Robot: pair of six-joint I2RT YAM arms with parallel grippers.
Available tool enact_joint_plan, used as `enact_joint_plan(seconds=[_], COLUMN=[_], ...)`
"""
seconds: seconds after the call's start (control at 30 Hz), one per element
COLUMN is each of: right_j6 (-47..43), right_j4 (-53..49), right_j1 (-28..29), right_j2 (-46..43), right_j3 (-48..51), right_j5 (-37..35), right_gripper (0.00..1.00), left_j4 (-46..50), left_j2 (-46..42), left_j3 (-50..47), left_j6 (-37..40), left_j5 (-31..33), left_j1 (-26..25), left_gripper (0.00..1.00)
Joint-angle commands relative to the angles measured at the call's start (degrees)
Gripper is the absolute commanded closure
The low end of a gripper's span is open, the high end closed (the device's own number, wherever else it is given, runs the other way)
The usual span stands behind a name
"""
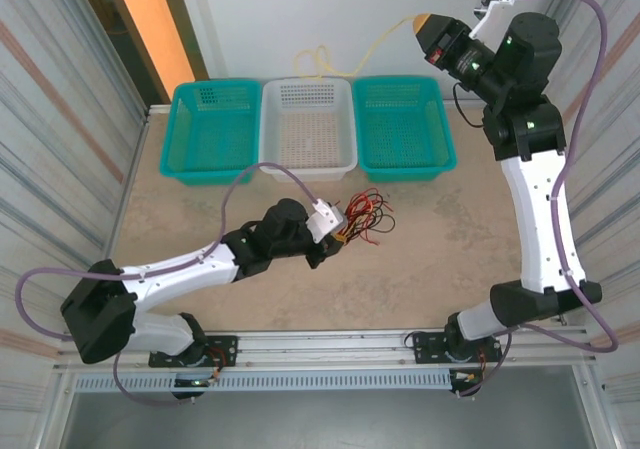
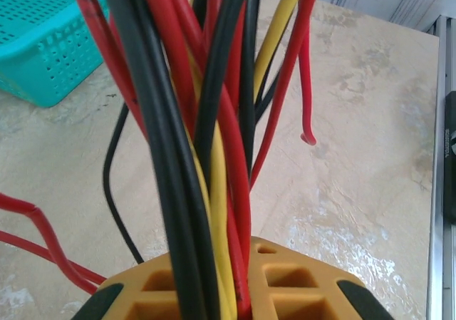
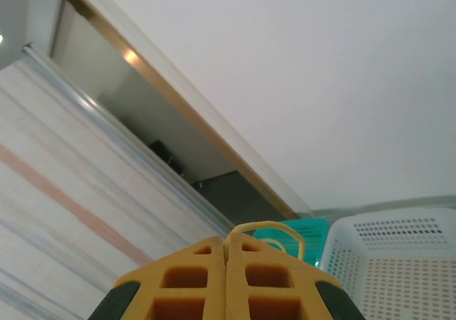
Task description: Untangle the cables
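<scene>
the table [image 1: 450, 249] is pale tan with cloudy marks. three baskets stand in a row across the upper middle of the frame, side by side: the left teal basket [image 1: 212, 134], the white basket [image 1: 308, 129] and the right teal basket [image 1: 402, 129]. a bunch of red, black and yellow cables [image 1: 368, 214] lies near the middle of the frame, just below the white basket.

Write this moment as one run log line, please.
left gripper: shut on cable bundle | right gripper: shut on yellow cable, high above table

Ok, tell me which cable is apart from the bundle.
The yellow cable, pinched in the raised right gripper and looping beyond the white basket; the bundle sits clamped in the left gripper.
</scene>
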State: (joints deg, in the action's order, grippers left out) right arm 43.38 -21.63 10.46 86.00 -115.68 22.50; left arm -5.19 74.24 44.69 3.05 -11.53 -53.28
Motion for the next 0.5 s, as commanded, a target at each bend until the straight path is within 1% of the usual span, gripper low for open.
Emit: enact_joint_plan(seconds=[0.0,0.1,0.17,0.27,0.33,0.47], right_j6=[1.2,0.4,-0.2,-1.1,-1.3,-3.4], right_j4=[-0.3,-0.5,-0.6,-0.6,-0.6,-3.5], right_j1=[-0.8,-1.9,-2.6,-4.0,-5.2,-6.8], right_j2=[-0.7,-3.0,-5.5,-10.5,-14.3,-20.5], right_j3=[2.8,7.6,11.9,17.9,21.7,25.4], right_j5=[-0.6,-2.1,-2.9,-4.3,-4.7,-7.1], right_gripper=[1.0,1.0,1.0,1.0,1.0,1.0], left_j4=[-2.1,-2.0,-0.9,3.6,8.5,17.3], left_j2=[-4.2,-6.1,-7.2,-8.8,-9.9,-11.4], left_j3=[0.9,0.6,0.6,1.1,1.8,2.1], left_j6=[-0.3,-3.9,-4.5,-4.5,-4.6,-4.8], left_j5=[-0.7,-3.2,-3.2,-0.9,0.9,3.7], left_j1=[1.5,4.9,6.3,7.7,8.7,9.1], left_gripper=[1.0,1.0,1.0,1.0,1.0,1.0])
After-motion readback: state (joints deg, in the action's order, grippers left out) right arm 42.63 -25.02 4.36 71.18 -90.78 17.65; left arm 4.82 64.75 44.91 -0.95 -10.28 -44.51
